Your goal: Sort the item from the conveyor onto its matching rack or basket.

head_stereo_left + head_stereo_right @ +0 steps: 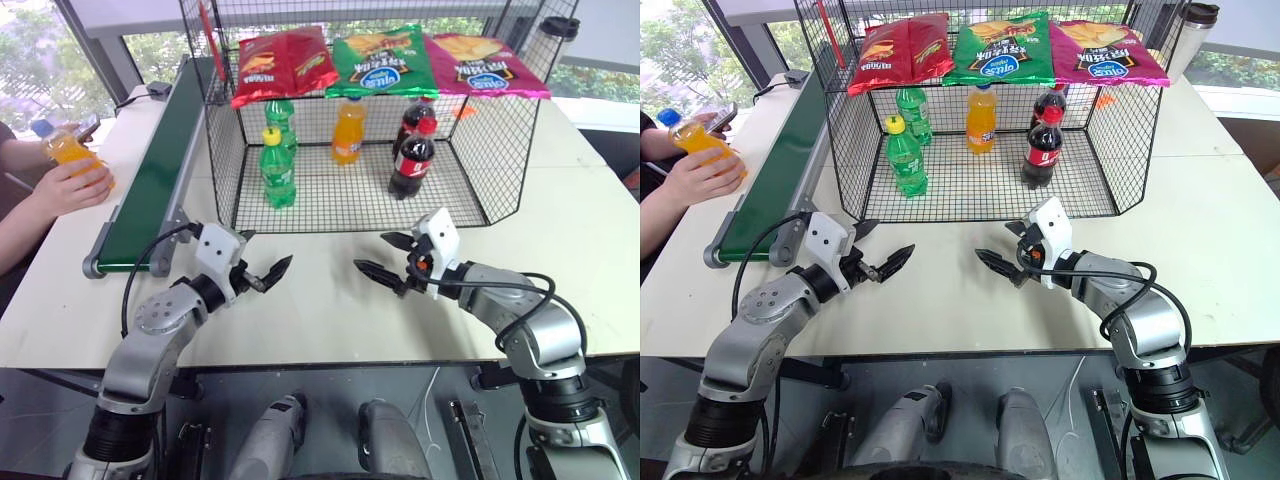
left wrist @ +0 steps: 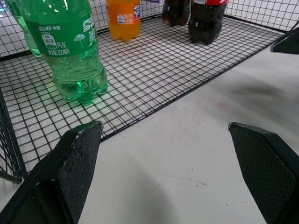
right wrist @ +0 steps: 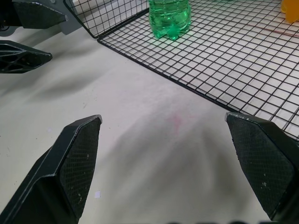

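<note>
Left eye view: both your left hand (image 1: 268, 275) and right hand (image 1: 382, 260) gape empty; the soda bottle (image 1: 70, 150) seems still in a person's hand (image 1: 62, 188), so wait for the conveyor (image 1: 160, 170).

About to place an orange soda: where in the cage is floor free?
Free: the cage floor in front of the orange bottle, between the front green bottle and the colas. Crowded: the back row.
</note>
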Tool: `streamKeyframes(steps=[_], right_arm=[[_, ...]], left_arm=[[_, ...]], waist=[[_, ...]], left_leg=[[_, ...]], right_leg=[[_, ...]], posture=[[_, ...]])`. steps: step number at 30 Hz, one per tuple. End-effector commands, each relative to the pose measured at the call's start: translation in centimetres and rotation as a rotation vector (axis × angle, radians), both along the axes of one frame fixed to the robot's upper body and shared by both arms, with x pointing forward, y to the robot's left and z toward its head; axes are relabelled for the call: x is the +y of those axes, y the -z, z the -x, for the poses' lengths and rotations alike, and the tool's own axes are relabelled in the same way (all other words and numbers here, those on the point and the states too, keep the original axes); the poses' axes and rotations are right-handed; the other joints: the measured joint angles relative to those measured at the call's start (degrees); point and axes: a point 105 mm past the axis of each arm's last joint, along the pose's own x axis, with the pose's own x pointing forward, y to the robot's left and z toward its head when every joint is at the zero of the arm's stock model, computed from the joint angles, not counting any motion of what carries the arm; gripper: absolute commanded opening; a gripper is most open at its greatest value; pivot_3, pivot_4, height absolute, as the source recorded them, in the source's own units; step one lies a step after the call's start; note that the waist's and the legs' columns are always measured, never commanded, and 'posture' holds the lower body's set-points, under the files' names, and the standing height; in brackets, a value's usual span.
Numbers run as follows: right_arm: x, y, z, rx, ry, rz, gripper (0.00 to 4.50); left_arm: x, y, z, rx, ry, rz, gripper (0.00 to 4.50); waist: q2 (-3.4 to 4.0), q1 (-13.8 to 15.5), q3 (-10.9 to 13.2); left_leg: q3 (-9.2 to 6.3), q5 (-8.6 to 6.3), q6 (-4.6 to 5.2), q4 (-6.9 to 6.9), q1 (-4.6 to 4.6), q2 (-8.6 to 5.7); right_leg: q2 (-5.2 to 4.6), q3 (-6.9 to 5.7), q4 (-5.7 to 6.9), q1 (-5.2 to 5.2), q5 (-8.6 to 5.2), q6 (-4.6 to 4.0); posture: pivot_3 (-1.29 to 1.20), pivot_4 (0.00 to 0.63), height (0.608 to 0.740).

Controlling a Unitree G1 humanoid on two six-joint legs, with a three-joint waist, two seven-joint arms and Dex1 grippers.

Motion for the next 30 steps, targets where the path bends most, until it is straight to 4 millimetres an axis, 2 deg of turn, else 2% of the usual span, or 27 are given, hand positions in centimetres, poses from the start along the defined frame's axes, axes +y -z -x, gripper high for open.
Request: streamKeyframes(steps=[1, 30], right_arm=[[0.58, -1.16, 0.36, -0.045, -0.027, -0.017, 4.39], [0.64, -1.38, 0.49, -0.050, -0.041, -0.014, 4.39]], left_arm=[[-0.18, -1.28, 0.16, -0.061, 0.011, -0.004, 4.50], [-0.10, -1.17, -0.14, -0.050, -0.007, -0.002, 4.50]], waist=[[0.00, 0.0, 0.0], [0.00, 0.0, 0.0]], left_leg=[[0.00, 0.00, 0.00, 0.00, 0.00, 0.00], [0.01, 0.00, 0.00, 0.00, 0.00, 0.00]], right_leg=[[0.00, 0.00, 0.00, 0.00, 0.00, 0.00], [0.00, 0.00, 0.00, 0.00, 0.00, 0.00]], posture=[[0.00, 0.150, 0.739], [0.00, 0.150, 0.739]])
